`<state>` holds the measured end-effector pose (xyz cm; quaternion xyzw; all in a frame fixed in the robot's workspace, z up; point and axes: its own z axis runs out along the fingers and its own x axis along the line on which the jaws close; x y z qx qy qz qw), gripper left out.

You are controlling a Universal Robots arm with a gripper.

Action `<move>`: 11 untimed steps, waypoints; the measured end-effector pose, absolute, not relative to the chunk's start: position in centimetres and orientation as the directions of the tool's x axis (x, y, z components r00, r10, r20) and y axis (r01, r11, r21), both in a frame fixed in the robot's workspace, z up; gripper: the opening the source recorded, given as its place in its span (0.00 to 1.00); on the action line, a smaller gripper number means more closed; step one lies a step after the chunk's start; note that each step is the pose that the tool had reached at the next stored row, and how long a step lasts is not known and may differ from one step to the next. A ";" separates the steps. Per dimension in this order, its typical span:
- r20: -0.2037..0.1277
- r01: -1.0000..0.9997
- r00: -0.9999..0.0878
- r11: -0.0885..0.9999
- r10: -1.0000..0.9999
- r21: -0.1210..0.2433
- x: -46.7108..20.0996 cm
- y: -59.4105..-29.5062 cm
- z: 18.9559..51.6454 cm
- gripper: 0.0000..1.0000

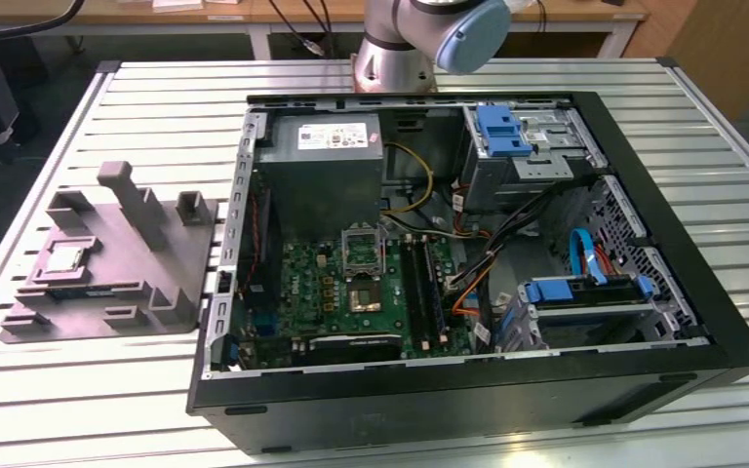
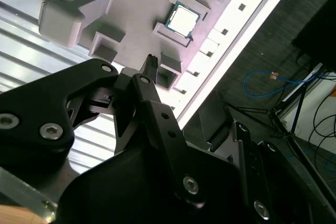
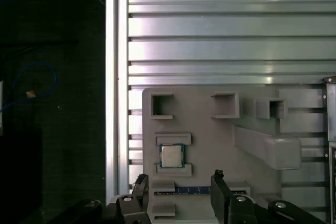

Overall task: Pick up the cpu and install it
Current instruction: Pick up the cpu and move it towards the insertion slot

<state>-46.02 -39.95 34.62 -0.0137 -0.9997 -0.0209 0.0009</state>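
Gripper (image 3: 179,178) part open, empty. cpu (image 3: 170,156) flat in tray (image 3: 210,129) recess on table (image 3: 210,24), exterior view's left of case (image 1: 479,409). cpu just ahead of gripper, roughly centred on its gap.

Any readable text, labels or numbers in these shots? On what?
Nothing can be read.
White label on the power supply: print too small to read.
cpu top: no legible marking.
motherboard: any print too small to read.
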 end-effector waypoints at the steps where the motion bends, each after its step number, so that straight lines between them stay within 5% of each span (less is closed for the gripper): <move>1: 0.002 0.028 -1.000 0.999 0.027 0.042 -46.0 -39.9 34.6 0.59; 11: 0.002 0.028 -1.000 0.999 0.027 0.042 -46.0 -39.9 34.3 0.59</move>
